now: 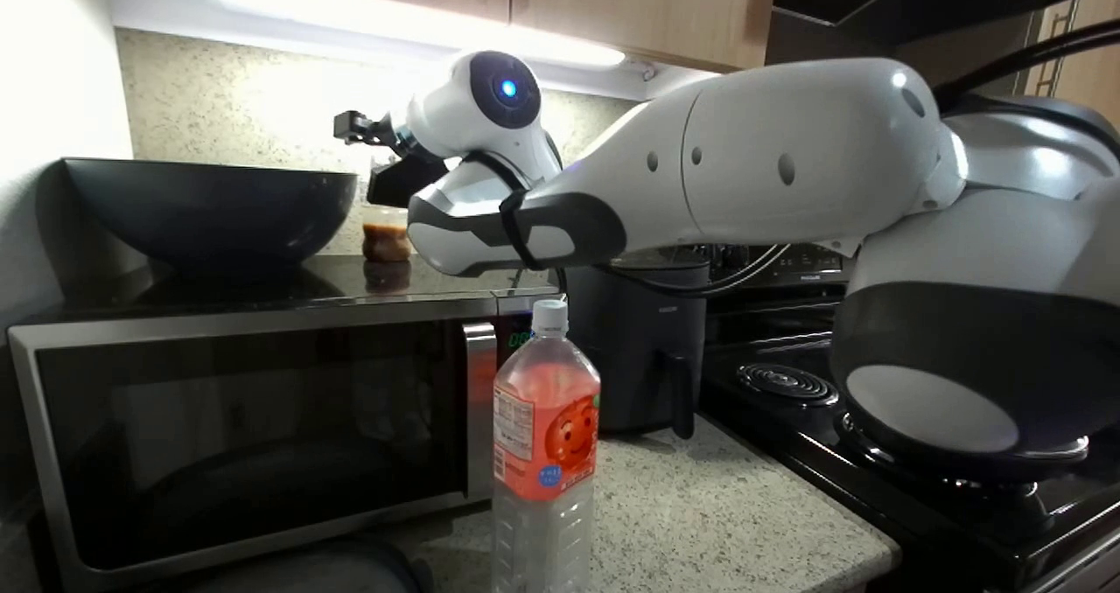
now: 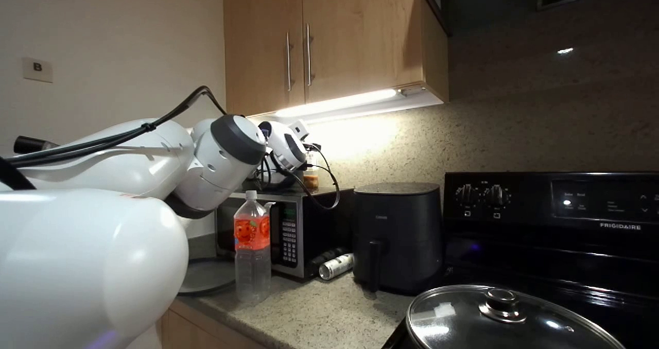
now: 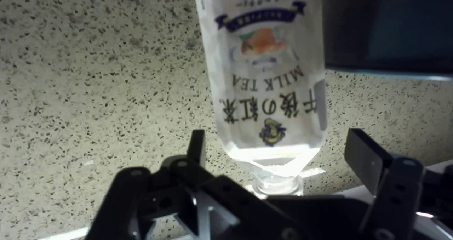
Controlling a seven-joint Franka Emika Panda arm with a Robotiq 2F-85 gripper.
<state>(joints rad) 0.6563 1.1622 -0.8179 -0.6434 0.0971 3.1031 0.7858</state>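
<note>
In the wrist view my gripper [image 3: 274, 144] stands open, with its fingers [image 3: 368, 158] spread to either side of a milk tea bottle [image 3: 265, 70]. The bottle has a white label and an uncapped clear neck, and it appears upside down in that view. Speckled wall shows between the bottle and each finger, so nothing is gripped. In an exterior view one black finger [image 1: 352, 127] shows above the rim of a large dark bowl [image 1: 210, 212]. Near it, a bottle with brown contents [image 1: 385, 241] stands on the microwave [image 1: 245, 444]; the arm and gripper partly hide its upper part.
A tall bottle with an orange label [image 2: 252, 256] stands on the counter [image 2: 309, 308] before the microwave. Beside it are a can [image 2: 336, 266] and a black air fryer [image 2: 399, 236]. A glass-lidded pan [image 2: 463, 313] sits nearby, and cabinets [image 2: 360, 30] hang above.
</note>
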